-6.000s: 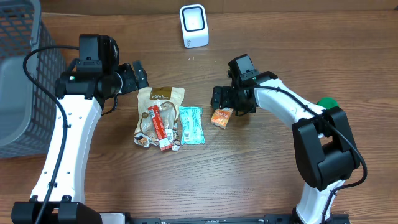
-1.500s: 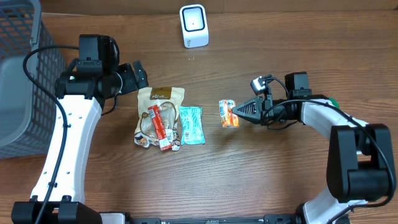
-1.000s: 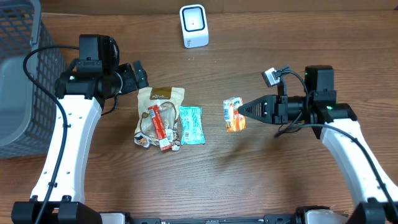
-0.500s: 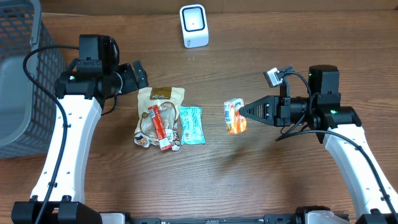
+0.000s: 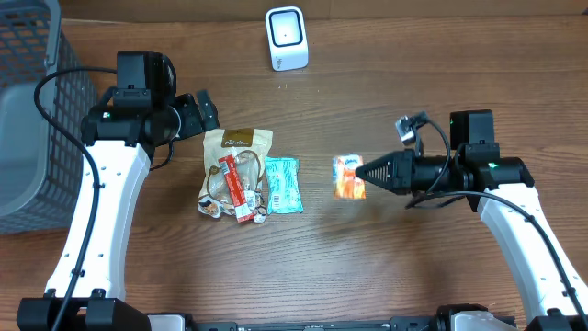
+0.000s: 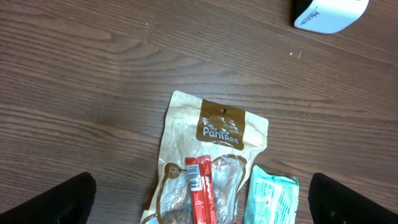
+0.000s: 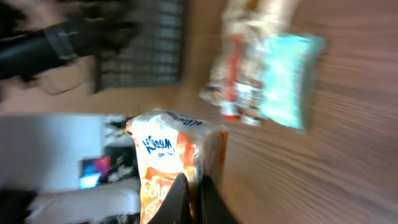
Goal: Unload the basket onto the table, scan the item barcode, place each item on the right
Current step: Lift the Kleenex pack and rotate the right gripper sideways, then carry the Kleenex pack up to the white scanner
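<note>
My right arm comes up from the lower right corner of the overhead frame, bends at the right of centre, and its wrist lies level, pointing to the left. The right end effector [image 5: 367, 172] is pinched narrow on the edge of the orange packet [image 5: 348, 176], which sits just right of the frame centre, well below the scanner [image 5: 286, 38] at the top. In the right wrist view the two fingertips [image 7: 186, 190] meet on the lower edge of the packet [image 7: 177, 158], and the packet stands upright in front of them. It is held clear of the tabletop [image 5: 386, 267].

My left arm goes from the lower left corner up to the upper left, and the left end effector [image 5: 204, 112] points right with its jaws wide and nothing between them. It is just above the brown pouch [image 5: 237, 161].

The right wrist view is smeared; the print on the packet is hard to read, and the teal packet [image 7: 283, 74] behind it is only a blur. In the left wrist view the scanner [image 6: 329, 12] is cut by the top edge, the teal packet [image 6: 270, 196] by the bottom edge, and only the dark finger ends [image 6: 62, 199] show in the lower corners. The basket [image 5: 23, 110] is cut off at the left.
</note>
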